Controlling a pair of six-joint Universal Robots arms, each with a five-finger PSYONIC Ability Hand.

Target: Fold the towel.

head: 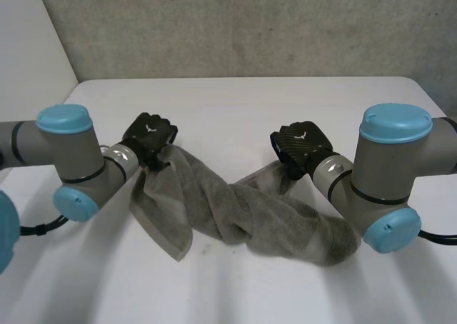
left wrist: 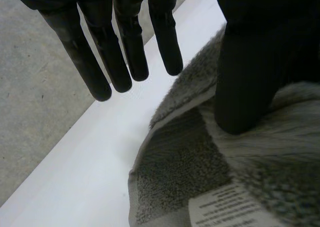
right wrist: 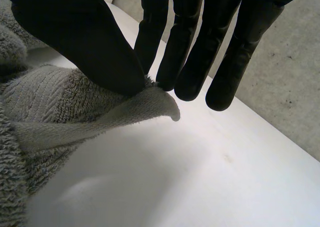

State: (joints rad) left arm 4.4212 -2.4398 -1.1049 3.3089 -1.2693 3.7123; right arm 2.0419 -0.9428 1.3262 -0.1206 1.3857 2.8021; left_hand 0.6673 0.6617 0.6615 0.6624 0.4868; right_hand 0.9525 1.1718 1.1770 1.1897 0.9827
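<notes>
A grey towel (head: 235, 217) lies twisted and bunched on the white table (head: 235, 103), stretching from one hand to the other. My left hand (head: 148, 140) is at the towel's left end. In the left wrist view its fingers (left wrist: 125, 52) are straight and clear of the cloth, while the thumb (left wrist: 250, 77) rests on the towel (left wrist: 185, 167) near a white label (left wrist: 225, 209). My right hand (head: 300, 147) is at the towel's back edge. In the right wrist view its thumb (right wrist: 90, 42) pinches a towel corner (right wrist: 160, 99) against the fingers (right wrist: 190, 52).
A concrete wall (head: 250, 24) stands behind the table. The table's far edge (left wrist: 75, 137) runs just beyond the left hand's fingertips. Bare white table lies in front of the towel (head: 228, 288) and behind it.
</notes>
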